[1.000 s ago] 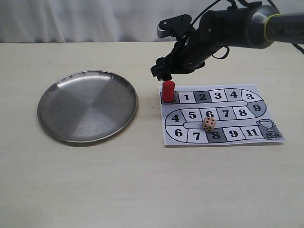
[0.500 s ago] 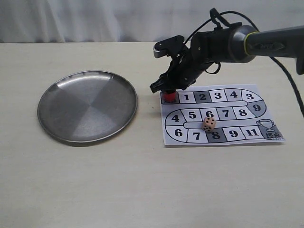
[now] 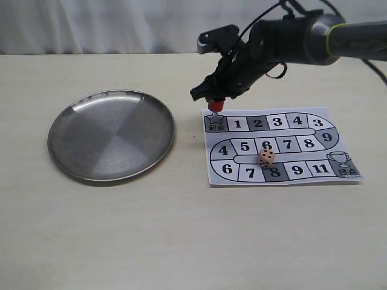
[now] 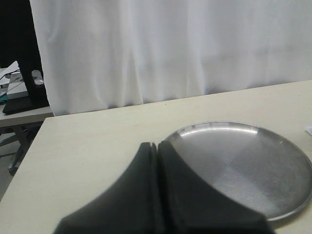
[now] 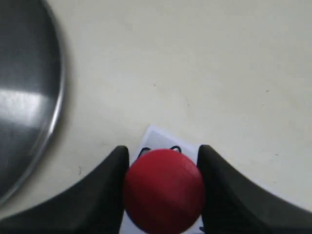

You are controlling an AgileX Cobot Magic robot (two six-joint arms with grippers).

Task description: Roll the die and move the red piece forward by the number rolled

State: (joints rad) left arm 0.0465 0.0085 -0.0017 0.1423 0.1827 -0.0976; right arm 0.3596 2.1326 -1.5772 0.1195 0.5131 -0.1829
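The steel plate [image 3: 111, 136] lies on the left of the surface [image 3: 181, 229], and the die [image 3: 265, 158] sits well to its right, near the middle of the board [image 3: 302, 130]. The right fingers [image 5: 105, 190] clamp the red piece [image 5: 163, 190] from either side over the board's far left corner. The left fingers [image 4: 146, 195] are pressed together.

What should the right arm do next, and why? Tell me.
Probably carry the red piece sideways toward square 1. The right gripper is shut on it above the start square, and the die lies on the board, pips too small to read.
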